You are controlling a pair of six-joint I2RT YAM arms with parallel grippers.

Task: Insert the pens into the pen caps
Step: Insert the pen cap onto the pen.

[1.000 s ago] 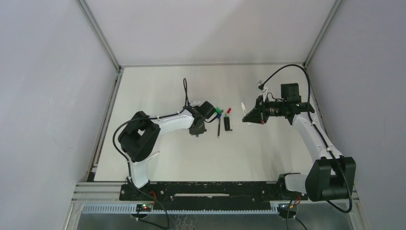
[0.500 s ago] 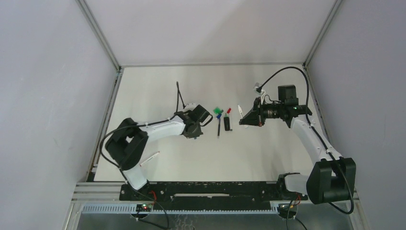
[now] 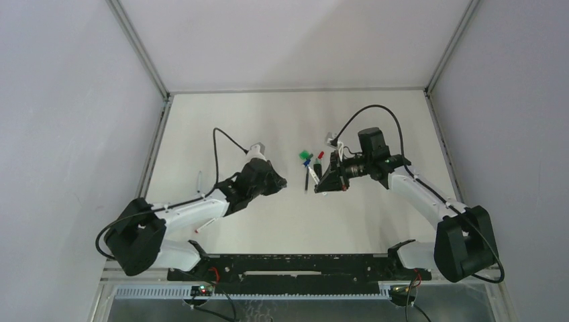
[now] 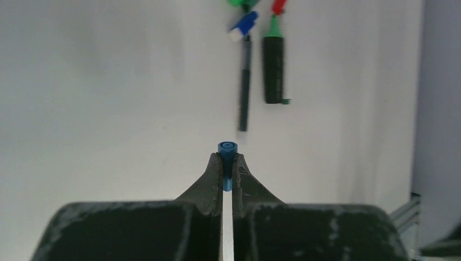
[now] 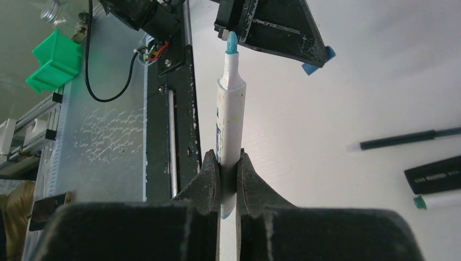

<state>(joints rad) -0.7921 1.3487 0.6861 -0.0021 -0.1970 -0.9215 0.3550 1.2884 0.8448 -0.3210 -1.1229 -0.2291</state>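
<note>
Left claw (image 4: 227, 160) is fully closed on a small blue pen cap (image 4: 227, 148), to the left of the black marker (image 4: 273, 68) and apart from it. Right claw (image 5: 229, 157) is clamped on a white-barrelled pen (image 5: 228, 114) near the black marker, its blue tip pointing toward the left claw. On the desk (image 4: 108, 81), a thin dark pen (image 4: 244, 87) lies alongside the black marker. A loose blue cap (image 4: 243, 24), green cap (image 3: 304, 155) and red cap (image 3: 320, 155) lie just beyond the marker's far end.

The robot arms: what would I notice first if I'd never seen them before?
The left gripper pinches a tiny blue cap, and the right gripper clamps a white pen whose blue tip points toward it, mid-table. A black marker and a slim dark pen lie just beyond them.
</note>
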